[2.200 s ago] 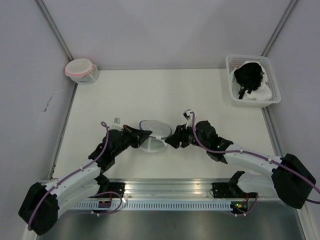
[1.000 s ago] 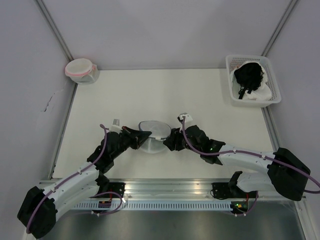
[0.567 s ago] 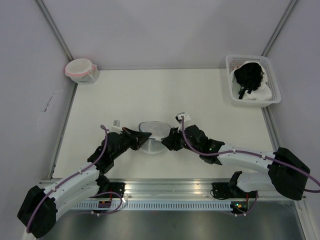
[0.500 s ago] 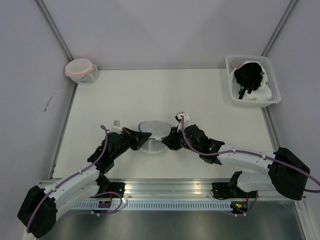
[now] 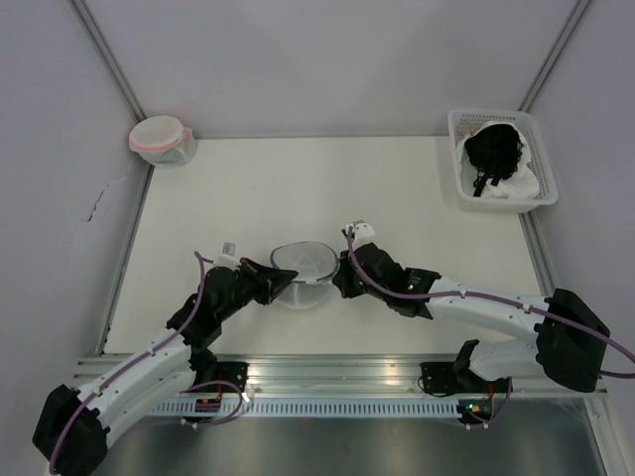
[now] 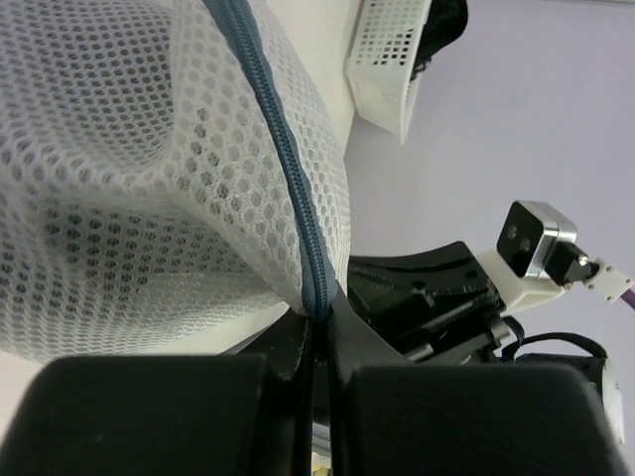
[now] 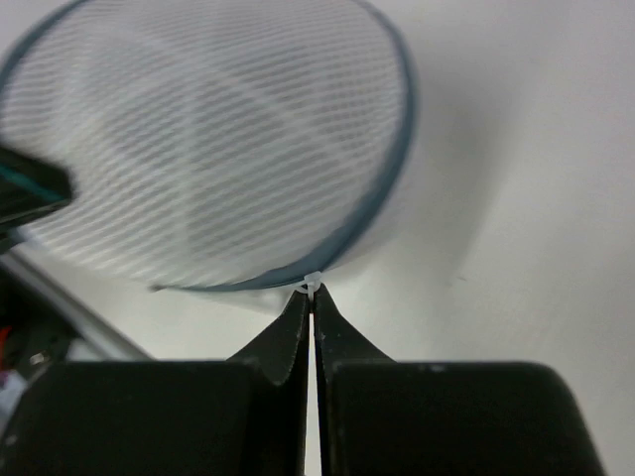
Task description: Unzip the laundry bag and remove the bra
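Near centre I have one laundry bag (image 5: 303,268) with my two claws on either side of it. The left gripper (image 6: 317,315) is pinched together on its grey-blue zipper rim, and the right gripper (image 7: 312,296) is closed tight on its small white tag (image 7: 313,283). Far left sits one pink-rimmed pouch (image 5: 159,137); far right, one white basket (image 5: 511,203) holds the one black bra (image 5: 494,147).

Robot lab test cell, plain pale grey wall panels (image 5: 327,59) on three sides, slim metal corner posts (image 5: 104,59), flat cream tabletop (image 5: 298,188), aluminium mounting rail (image 5: 337,375) along the near edge.
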Controlling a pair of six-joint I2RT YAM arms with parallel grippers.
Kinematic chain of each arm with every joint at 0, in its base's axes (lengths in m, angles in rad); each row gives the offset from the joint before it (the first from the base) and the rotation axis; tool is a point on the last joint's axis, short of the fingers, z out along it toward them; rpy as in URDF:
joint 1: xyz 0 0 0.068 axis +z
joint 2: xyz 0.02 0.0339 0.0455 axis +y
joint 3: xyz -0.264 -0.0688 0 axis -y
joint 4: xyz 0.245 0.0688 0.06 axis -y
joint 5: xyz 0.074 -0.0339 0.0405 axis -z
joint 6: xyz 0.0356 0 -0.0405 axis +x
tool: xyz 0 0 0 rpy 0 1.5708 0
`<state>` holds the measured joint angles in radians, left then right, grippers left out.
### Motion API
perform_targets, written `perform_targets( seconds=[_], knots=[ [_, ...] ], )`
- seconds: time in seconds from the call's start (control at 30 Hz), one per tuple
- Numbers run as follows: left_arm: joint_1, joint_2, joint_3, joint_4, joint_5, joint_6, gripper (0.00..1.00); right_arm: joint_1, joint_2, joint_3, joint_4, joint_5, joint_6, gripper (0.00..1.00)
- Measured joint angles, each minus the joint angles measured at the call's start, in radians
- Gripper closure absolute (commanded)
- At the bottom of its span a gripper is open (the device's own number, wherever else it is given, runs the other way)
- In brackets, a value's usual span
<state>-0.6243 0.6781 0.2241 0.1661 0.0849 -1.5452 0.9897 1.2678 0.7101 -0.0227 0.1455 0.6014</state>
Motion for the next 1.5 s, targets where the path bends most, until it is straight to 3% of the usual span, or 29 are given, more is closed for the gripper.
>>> perform_targets(
  seconds=[0.23, 0.57, 0.63, 0.7, 0.73, 0.87, 1.0, 1.1, 1.23, 1.5],
  knots=[
    [-0.006, -0.026, 0.001, -0.101, 0.081, 0.097, 0.98, 0.002, 0.079, 0.056, -0.268, 0.215, 0.04, 1.0],
    [-0.005, 0.089, 0.053, -0.109, 0.165, 0.276, 0.98, 0.01, 0.205, 0.15, -0.393, 0.336, 0.076, 1.0],
    [-0.005, 0.159, 0.082, -0.078, 0.181, 0.313, 0.9, 0.01, 0.192, 0.141, -0.406, 0.352, 0.075, 1.0],
    [-0.005, 0.237, 0.117, -0.036, 0.189, 0.347, 0.76, 0.007, 0.154, 0.119, -0.42, 0.368, 0.074, 1.0],
    [-0.005, 0.271, 0.13, -0.01, 0.19, 0.362, 0.64, 0.005, 0.13, 0.106, -0.429, 0.377, 0.074, 1.0],
    [-0.001, 0.444, 0.226, 0.101, 0.188, 0.426, 0.39, -0.007, 0.045, 0.074, -0.478, 0.414, 0.071, 1.0],
    [0.003, 0.639, 0.394, 0.182, 0.216, 0.466, 0.36, -0.012, 0.0, 0.069, -0.504, 0.433, 0.071, 1.0],
    [0.005, 0.698, 0.457, 0.204, 0.235, 0.467, 0.35, -0.012, -0.013, 0.069, -0.517, 0.437, 0.072, 1.0],
    [0.006, 0.576, 0.364, 0.135, 0.198, 0.457, 0.33, -0.012, -0.014, 0.06, -0.514, 0.429, 0.071, 0.99],
    [0.006, -0.004, 0.143, -0.145, 0.099, 0.37, 0.25, -0.012, -0.018, 0.015, -0.379, 0.241, 0.027, 1.0]
  ],
)
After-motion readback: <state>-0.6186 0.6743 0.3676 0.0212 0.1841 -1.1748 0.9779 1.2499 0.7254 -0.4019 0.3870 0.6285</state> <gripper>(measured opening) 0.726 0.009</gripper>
